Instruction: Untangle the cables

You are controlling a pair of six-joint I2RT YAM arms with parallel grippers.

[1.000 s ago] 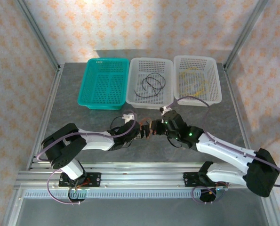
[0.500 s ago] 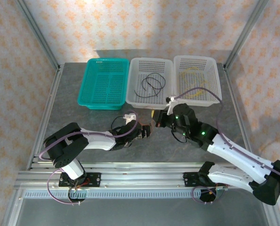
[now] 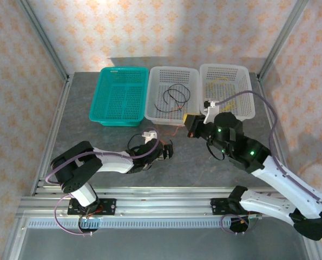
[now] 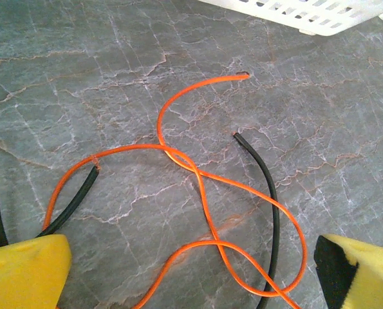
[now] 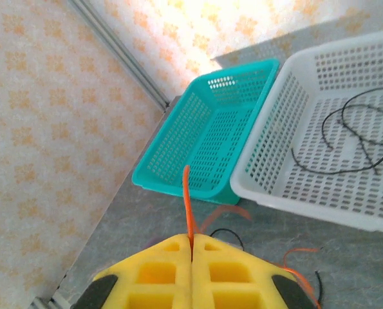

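Several cables lie tangled on the grey table under my left gripper: an orange cable loops over itself and crosses a black cable, and another black strand lies at the left. My left gripper is open, its yellow fingers wide apart above the loops. My right gripper hangs in front of the white baskets. It is shut on the orange cable, whose end sticks up between the pads.
A teal basket stands at the back left. Beside it a white basket holds a black cable. A second white basket holds a yellow cable. Metal frame posts rise at the table's far corners.
My right gripper has lifted and swung right and back toward the white baskets, carrying the orange cable away from the left gripper. The left arm has barely moved.
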